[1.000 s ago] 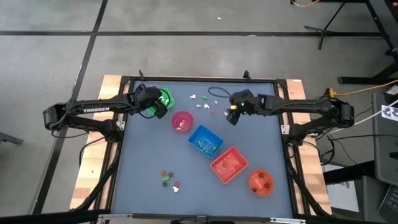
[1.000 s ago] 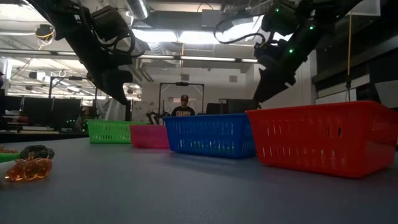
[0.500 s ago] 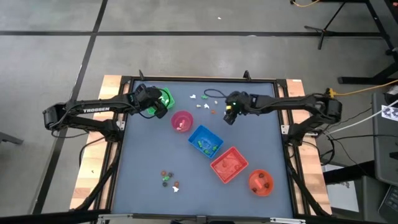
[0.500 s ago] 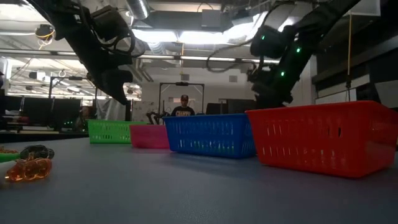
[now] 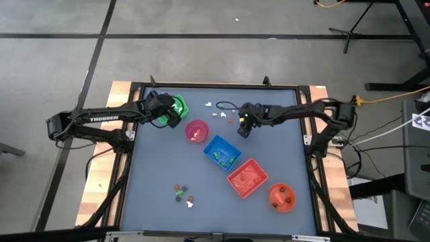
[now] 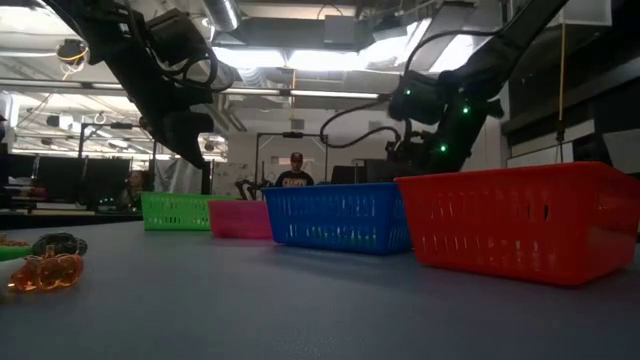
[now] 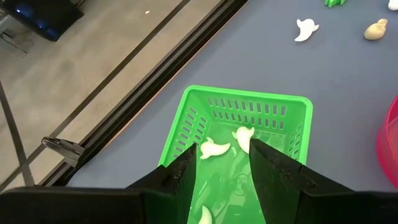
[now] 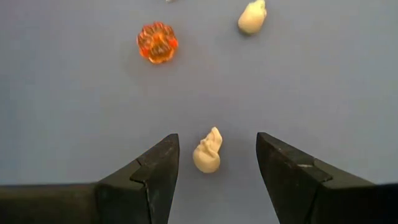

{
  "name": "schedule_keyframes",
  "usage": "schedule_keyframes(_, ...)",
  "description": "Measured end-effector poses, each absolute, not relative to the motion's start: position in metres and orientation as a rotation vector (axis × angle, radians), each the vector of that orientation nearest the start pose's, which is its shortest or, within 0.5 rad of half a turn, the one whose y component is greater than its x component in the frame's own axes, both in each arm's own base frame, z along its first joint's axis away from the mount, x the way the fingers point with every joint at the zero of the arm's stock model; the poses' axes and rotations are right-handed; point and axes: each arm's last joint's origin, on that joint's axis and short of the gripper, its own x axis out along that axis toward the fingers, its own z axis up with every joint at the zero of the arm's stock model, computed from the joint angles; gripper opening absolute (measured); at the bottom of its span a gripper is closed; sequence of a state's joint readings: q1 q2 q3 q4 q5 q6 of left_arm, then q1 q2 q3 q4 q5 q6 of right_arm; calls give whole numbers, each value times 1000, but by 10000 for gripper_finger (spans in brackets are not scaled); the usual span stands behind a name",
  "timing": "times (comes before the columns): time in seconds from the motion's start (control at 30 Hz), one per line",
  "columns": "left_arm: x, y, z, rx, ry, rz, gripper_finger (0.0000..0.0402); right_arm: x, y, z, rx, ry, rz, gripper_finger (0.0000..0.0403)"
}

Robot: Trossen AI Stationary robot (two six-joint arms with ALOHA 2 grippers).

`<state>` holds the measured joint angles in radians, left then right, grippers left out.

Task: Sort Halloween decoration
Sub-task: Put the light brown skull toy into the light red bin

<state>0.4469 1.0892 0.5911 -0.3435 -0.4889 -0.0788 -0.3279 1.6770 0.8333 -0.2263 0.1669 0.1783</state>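
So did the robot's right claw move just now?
Yes. In the high view the right gripper has slid left, away from the table's right edge and closer to the pink bowl. It hangs open over a small white trinket.

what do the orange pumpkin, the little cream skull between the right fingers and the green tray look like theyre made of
Orange pumpkin: likely clear tinted plastic or resin; it looks translucent with glossy highlights.
Cream skull: probably matte opaque plastic; even pale colour, no shine. It lies on the table between the open right gripper jaws.
Green tray: moulded plastic, slightly glossy, with slotted walls.

White skull trinket [image 8: 207,153] lies flat; orange pumpkin trinket [image 8: 157,42] nearby.
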Motion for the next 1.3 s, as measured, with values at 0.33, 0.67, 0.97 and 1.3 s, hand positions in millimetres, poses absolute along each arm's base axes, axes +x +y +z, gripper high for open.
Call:
schedule_keyframes(0.33, 178, 100, 204, -50, 836, 912, 132, 287, -102, 127, 247, 1072, -540, 204)
schedule_keyframes(0.67, 178, 100, 204, -50, 836, 912, 132, 287, -102, 126, 255, 1074, -524, 99)
schedule_keyframes(0.97, 178, 100, 204, -50, 836, 912, 132, 287, -102, 126, 267, 1076, -508, 50)
schedule_keyframes(1.3, 178, 100, 204, -50, 836, 912, 132, 297, -104, 136, 272, 1069, -485, 54)
